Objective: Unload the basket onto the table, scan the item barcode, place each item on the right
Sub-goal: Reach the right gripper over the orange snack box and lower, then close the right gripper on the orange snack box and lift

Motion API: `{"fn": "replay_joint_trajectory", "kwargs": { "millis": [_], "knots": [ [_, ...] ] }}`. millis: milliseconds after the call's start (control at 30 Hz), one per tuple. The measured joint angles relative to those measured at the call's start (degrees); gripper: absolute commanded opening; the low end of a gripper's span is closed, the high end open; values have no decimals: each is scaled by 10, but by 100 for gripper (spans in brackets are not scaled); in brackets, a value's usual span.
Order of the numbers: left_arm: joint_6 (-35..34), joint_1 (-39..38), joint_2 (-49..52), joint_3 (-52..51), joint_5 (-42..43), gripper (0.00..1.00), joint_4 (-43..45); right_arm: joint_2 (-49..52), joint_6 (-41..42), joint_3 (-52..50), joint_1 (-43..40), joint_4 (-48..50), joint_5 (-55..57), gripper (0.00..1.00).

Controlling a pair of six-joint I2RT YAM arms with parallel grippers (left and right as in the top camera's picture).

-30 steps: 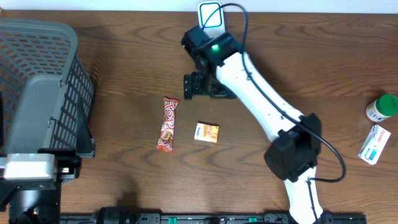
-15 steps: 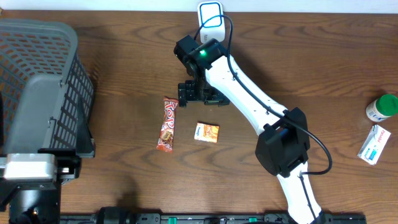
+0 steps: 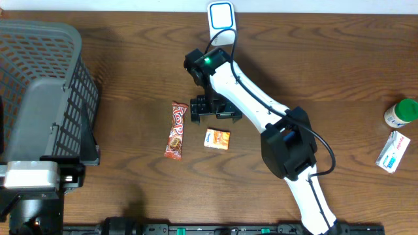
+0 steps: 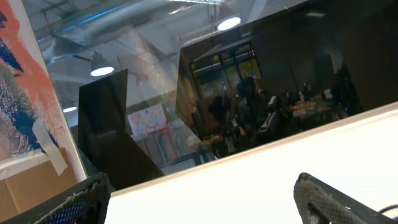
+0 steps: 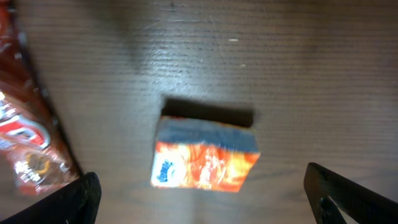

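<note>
A small orange box [image 3: 217, 139] lies flat on the wooden table, and a red candy bar [image 3: 176, 130] lies to its left. My right gripper [image 3: 215, 109] hovers open just behind the box. In the right wrist view the box [image 5: 205, 158] sits between and ahead of the spread fingertips [image 5: 78, 199], with the candy bar [image 5: 25, 143] at the left edge. The white scanner [image 3: 222, 16] stands at the table's far edge. My left gripper [image 4: 202, 205] is open and empty, facing up toward a window and ceiling.
A grey mesh basket [image 3: 46, 91] fills the left side of the table. At the right edge stand a green-capped bottle [image 3: 401, 112] and a white carton [image 3: 392, 151]. The right arm [image 3: 287, 150] crosses the middle of the table.
The right gripper has moved from near the scanner toward the front of the table, ending just behind the orange box. The objects and the left gripper have not moved.
</note>
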Motion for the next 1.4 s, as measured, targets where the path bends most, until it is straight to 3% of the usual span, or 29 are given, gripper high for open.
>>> {"fn": "replay_joint_trajectory", "kwargs": {
  "millis": [333,500,700,900,1400],
  "knots": [
    [1,0,0,0,0,94,0,0,26,-132,6,93,-5,99],
    [1,0,0,0,0,94,0,-7,49,-151,21,131,-27,99],
    [1,0,0,0,0,94,0,-20,92,-172,35,157,-26,90],
    [1,0,0,0,0,94,0,-32,118,-193,46,176,-23,70],
    [1,0,0,0,0,94,0,-38,74,-201,28,182,-36,68]
  ]
}}
